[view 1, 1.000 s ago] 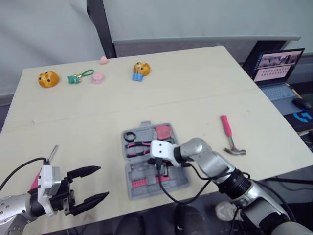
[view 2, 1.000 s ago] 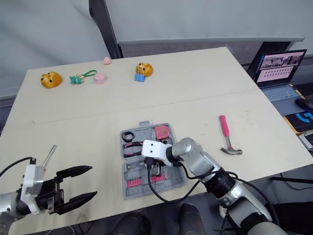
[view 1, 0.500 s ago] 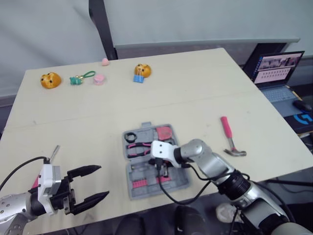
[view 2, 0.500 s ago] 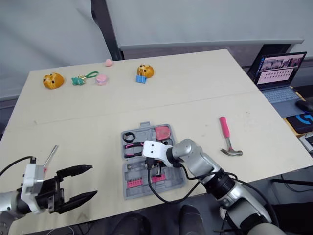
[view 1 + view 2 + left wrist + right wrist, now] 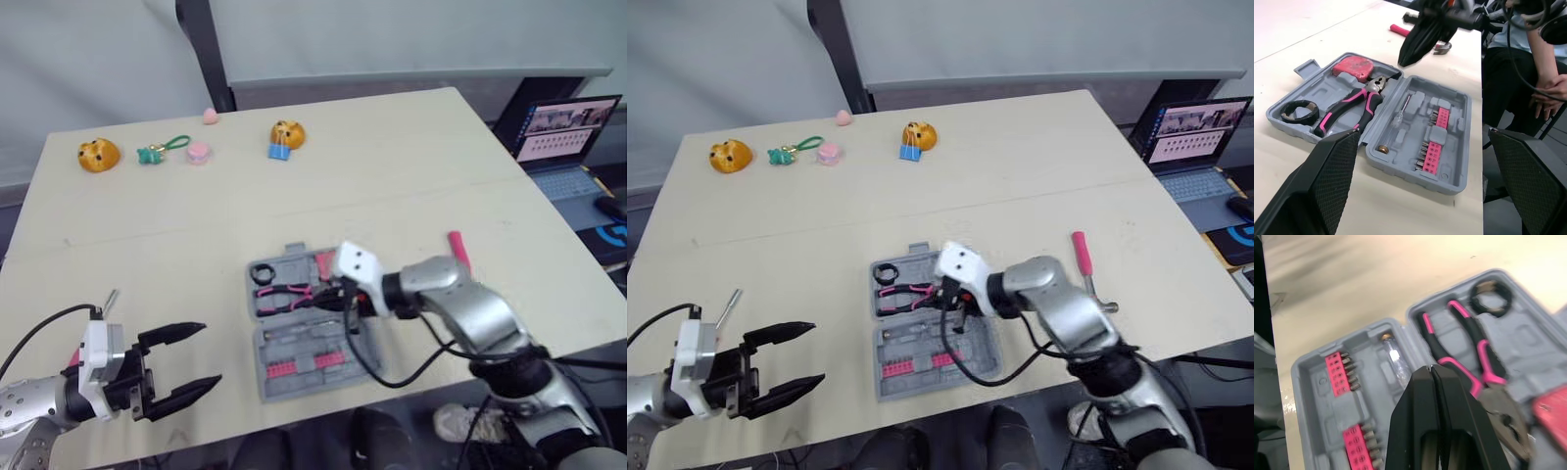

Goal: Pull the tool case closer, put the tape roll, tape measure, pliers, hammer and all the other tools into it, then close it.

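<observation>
Right gripper just lifted out of the tool case, fingers pressed together and empty, so the pliers are in. Case sits mid-surface, near edge. Hammer waits to its right. Left gripper idles, fingers spread.

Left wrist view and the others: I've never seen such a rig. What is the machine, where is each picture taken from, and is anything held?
A humanoid robot with two arms, each ending in a black two-fingered gripper. Two pictures come from its head, looking down on a table; the other two from a camera on each wrist, looking along that gripper's fingers. An open grey tool case on the table holds a tape roll, tape measure and pliers; a pink-handled hammer lies outside it. The left gripper is open and empty; the right gripper hangs shut over the case, holding nothing.
</observation>
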You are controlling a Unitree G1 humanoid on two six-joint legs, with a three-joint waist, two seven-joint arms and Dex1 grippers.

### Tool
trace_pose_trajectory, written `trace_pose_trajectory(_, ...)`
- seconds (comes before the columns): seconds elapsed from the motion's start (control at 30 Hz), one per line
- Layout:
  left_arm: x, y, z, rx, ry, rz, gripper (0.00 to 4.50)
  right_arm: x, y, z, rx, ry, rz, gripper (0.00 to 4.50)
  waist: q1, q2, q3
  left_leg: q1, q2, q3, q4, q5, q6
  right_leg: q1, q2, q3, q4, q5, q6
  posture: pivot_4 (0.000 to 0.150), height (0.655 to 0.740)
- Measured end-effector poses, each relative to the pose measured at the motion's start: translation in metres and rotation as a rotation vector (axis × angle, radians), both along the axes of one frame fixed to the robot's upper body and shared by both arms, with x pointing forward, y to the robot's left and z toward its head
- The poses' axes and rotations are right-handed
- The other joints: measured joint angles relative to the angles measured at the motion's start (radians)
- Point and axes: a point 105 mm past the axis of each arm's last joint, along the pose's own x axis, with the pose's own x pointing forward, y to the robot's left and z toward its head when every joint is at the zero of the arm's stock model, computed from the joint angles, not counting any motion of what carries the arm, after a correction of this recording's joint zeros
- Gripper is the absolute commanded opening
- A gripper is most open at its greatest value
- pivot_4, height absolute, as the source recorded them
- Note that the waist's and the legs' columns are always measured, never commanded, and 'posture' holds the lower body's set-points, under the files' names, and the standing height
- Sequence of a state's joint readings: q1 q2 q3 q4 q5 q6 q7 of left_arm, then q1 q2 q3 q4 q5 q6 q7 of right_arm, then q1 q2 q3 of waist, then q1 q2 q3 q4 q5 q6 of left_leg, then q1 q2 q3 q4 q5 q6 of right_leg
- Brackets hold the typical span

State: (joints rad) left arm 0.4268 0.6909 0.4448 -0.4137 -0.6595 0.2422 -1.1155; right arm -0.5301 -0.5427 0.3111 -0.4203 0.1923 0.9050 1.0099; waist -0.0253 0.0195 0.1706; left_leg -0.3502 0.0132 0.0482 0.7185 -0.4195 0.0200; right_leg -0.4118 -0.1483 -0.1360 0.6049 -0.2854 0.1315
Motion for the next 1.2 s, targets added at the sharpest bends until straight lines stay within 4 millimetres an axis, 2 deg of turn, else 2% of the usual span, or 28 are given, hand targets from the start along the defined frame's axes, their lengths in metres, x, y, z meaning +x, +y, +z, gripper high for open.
trace_pose_trajectory(0.17, -0.004, 0.006, -0.009, 0.012, 0.084, 0.048, 4.5, -0.007, -0.059, -0.013, 0.033, 0.026, -0.188, 0.08, 0.005, -0.002, 0.002, -0.001, -0.003, 0.001, 0.0, 0.0, 0.001, 0.0, 0.0, 0.0, -0.003, 0.001, 0.002, 0.15, 0.7155)
trace_pose_trajectory(0.27, -0.005, 0.008, -0.011, 0.012, 0.106, 0.065, 4.5, -0.018, -0.093, -0.019, -0.01, 0.059, -0.271, 0.08, 0.006, -0.002, 0.003, 0.0, -0.002, 0.002, 0.001, 0.0, 0.001, 0.001, 0.001, 0.0, -0.003, 0.001, 0.002, 0.15, 0.7155)
trace_pose_trajectory(0.3, -0.005, 0.01, -0.012, 0.013, 0.112, 0.074, 4.5, -0.023, -0.101, -0.021, -0.018, 0.085, -0.288, 0.29, 0.008, -0.003, 0.003, 0.0, -0.002, 0.002, 0.001, 0.0, 0.001, 0.002, 0.001, 0.0, -0.003, 0.001, 0.002, 0.15, 0.7155)
trace_pose_trajectory(0.37, -0.006, 0.012, -0.012, 0.015, 0.116, 0.085, 4.5, -0.035, -0.118, -0.028, -0.024, 0.151, -0.321, 0.89, 0.01, -0.004, 0.004, 0.002, -0.002, 0.003, 0.001, 0.0, 0.001, 0.003, 0.001, 0.001, -0.003, 0.001, 0.002, 0.15, 0.7155)
trace_pose_trajectory(0.5, -0.013, 0.021, -0.02, 0.009, 0.142, 0.125, 4.5, -0.057, -0.137, -0.044, -0.025, 0.253, -0.368, 2.94, 0.013, -0.005, 0.005, 0.008, 0.0, 0.006, -0.001, 0.0, 0.001, 0.006, 0.001, 0.004, -0.002, 0.001, 0.002, 0.15, 0.7155)
trace_pose_trajectory(0.6, -0.016, 0.02, -0.021, 0.017, 0.096, 0.118, 4.5, -0.066, -0.141, -0.05, -0.012, 0.289, -0.385, 4.44, 0.022, -0.007, 0.006, 0.011, 0.001, 0.007, 0.0, 0.0, 0.001, 0.008, 0.0, 0.006, -0.004, 0.001, 0.002, 0.15, 0.7155)
trace_pose_trajectory(0.8, -0.036, 0.028, -0.04, 0.032, 0.09, 0.177, 4.5, -0.073, -0.157, -0.058, 0.027, 0.259, -0.462, 4.44, 0.026, -0.008, 0.006, 0.014, 0.001, 0.008, -0.001, -0.002, 0.002, 0.01, -0.001, 0.006, -0.007, 0.001, 0.002, 0.15, 0.7155)
trace_pose_trajectory(0.93, -0.043, 0.032, -0.044, 0.03, 0.046, 0.213, 4.5, -0.076, -0.171, -0.067, 0.037, 0.226, -0.508, 4.44, 0.028, -0.008, 0.006, 0.014, 0.001, 0.007, -0.001, -0.002, 0.003, 0.012, -0.001, 0.006, -0.008, 0.001, 0.002, 0.15, 0.7155)
trace_pose_trajectory(1.2, -0.054, 0.037, -0.052, 0.035, 0.019, 0.231, 4.5, -0.078, -0.18, -0.076, 0.047, 0.188, -0.528, 4.44, 0.027, -0.007, 0.007, 0.015, 0.002, 0.007, 0.0, -0.002, 0.004, 0.012, -0.002, 0.006, -0.009, 0.001, 0.001, 0.15, 0.7155)
